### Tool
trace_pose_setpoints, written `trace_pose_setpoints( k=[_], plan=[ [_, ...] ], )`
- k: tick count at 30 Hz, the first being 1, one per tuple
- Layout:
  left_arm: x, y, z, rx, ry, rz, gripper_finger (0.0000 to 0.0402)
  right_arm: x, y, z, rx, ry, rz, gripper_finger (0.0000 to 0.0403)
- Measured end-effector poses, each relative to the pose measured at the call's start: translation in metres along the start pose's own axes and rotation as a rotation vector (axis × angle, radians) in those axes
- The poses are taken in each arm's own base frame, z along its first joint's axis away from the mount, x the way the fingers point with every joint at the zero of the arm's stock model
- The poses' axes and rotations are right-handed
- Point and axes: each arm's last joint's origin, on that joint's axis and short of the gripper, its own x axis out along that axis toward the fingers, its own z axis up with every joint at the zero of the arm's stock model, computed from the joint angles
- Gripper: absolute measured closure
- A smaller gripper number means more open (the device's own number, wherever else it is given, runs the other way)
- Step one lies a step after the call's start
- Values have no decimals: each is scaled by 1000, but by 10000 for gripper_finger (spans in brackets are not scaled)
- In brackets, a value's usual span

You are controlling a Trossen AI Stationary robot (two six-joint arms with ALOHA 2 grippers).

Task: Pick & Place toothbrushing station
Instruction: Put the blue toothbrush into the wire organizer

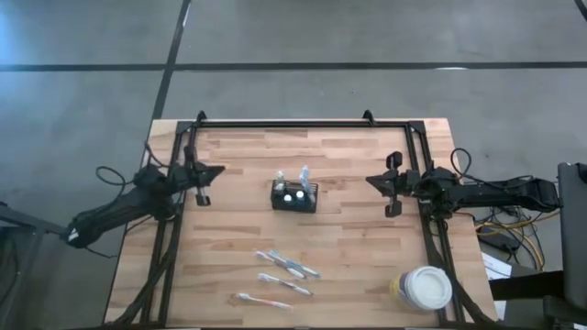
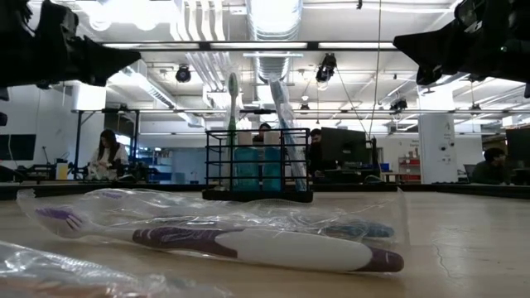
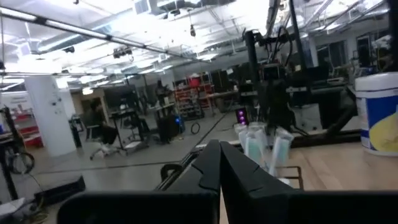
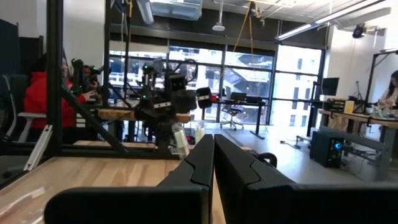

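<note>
We see the toothbrushing station (image 1: 293,197), a small black wire-mesh caddy, standing upright mid-worktop (image 1: 367,247) with two toothbrushes poking out. Nearer the front edge lie four toothbrushes (image 1: 286,264) in crinkled clear wrappers, and a round white tub (image 1: 424,287) sits at the right corner. The left tool (image 1: 217,171) and right tool (image 1: 371,180) hang either side, fingers pressed together, holding nothing.

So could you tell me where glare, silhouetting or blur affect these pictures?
Low view: ceiling lights glare, silhouetting the caddy; the nearest wrapped toothbrush is soft. Left wrist view: blurred overall. Right wrist view: bright windows backlight the other arm.
</note>
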Motion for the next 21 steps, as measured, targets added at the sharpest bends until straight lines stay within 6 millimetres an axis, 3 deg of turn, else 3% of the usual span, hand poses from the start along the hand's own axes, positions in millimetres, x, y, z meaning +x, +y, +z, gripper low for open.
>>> trace_pose_setpoints(
  k=[11,21],
  plan=[
    [-1,-6,-18,-37,143,-110,400,0,0,-1,7,7,1,394],
    [-1,-6,-19,-29,151,-111,399,0,0,-1,-1,7,1,394]
  ],
)
